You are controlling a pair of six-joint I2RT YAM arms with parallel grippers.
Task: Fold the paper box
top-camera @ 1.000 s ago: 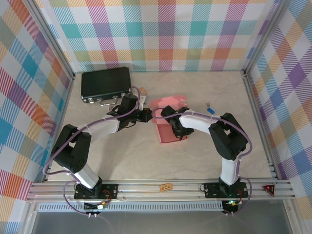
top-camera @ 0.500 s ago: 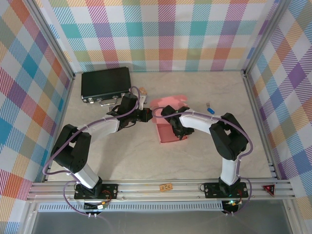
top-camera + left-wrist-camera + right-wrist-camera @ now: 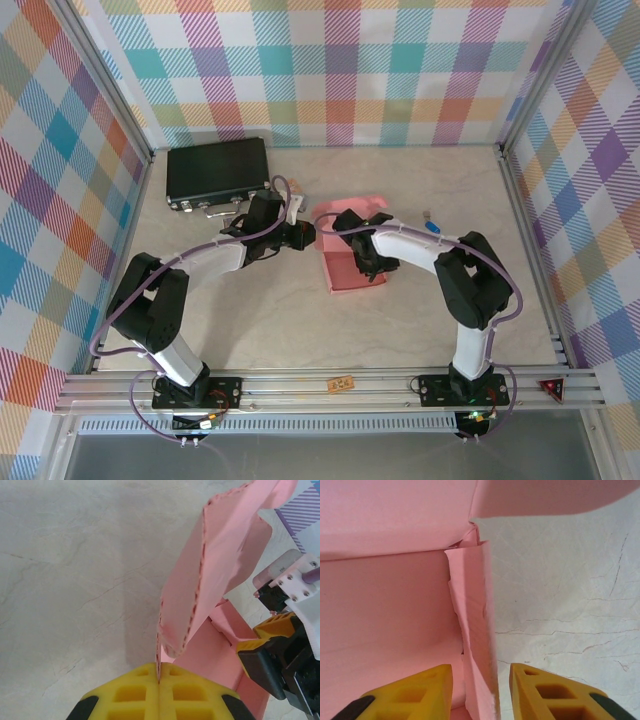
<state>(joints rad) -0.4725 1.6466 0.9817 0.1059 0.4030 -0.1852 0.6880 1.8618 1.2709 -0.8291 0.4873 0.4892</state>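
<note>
Marble-look table (image 3: 250,310) inside plaid walls (image 3: 340,70); left fingers (image 3: 135,695) pinch paper box (image 3: 345,276), right fingers (image 3: 542,690) spread.

Black case (image 3: 217,172) blocks upper left; paper box (image 3: 352,272) crowds the centre; table (image 3: 290,335) lies open lower middle and far right

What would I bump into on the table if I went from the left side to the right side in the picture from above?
Flat black hard case → salmon-pink thin card paper box → small blue capsule-shaped piece.
</note>
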